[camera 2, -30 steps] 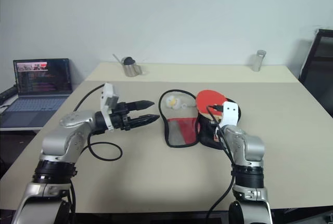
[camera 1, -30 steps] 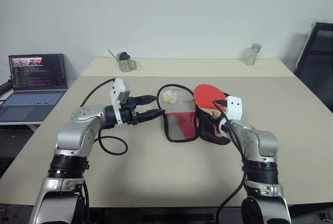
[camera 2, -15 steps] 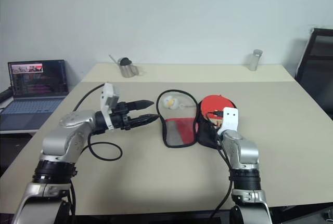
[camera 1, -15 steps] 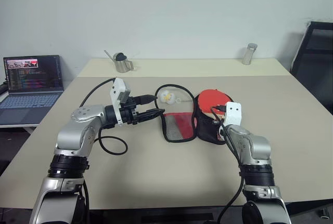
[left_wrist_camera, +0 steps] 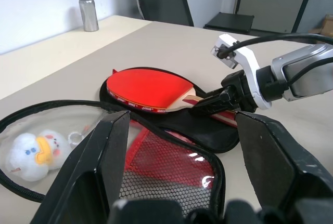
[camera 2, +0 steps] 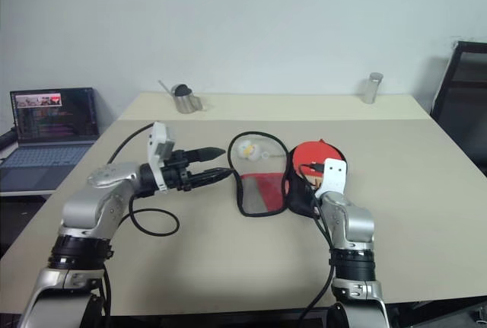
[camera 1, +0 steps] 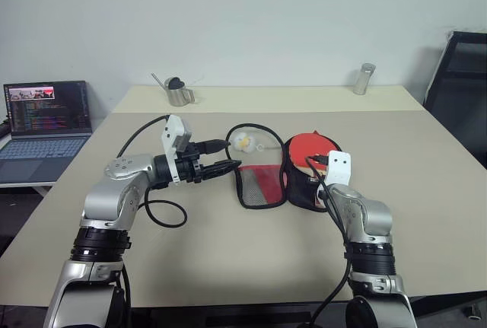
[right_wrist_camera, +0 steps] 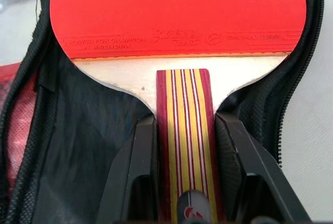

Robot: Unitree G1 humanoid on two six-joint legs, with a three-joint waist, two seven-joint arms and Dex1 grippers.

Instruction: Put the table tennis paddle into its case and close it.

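Note:
The table tennis paddle (right_wrist_camera: 177, 11) has a red face and a striped wooden handle (right_wrist_camera: 183, 130). My right gripper (right_wrist_camera: 184, 122) is shut on that handle, a finger on each side. The case (camera 1: 298, 191) lies unzipped on the table. Its black half spreads under the paddle (camera 1: 312, 145), with the zip rim around the red face. Its red mesh flap (camera 1: 259, 183) is folded out to the left. My left gripper (camera 1: 227, 157) hovers open just left of the flap with nothing between its fingers. Past its fingers (left_wrist_camera: 109, 161), the right gripper (left_wrist_camera: 218, 102) shows on the handle.
A small white plush duck (camera 1: 245, 141) lies behind the mesh flap inside a black loop. A metal cup (camera 1: 181, 92) and a metal canister (camera 1: 364, 79) stand at the table's far edge. A laptop (camera 1: 46, 119) sits to the left, a black chair (camera 1: 460, 84) to the right.
The camera view has shifted. My right gripper has tipped the paddle a little lower towards the case's black half. The left gripper has kept still and open.

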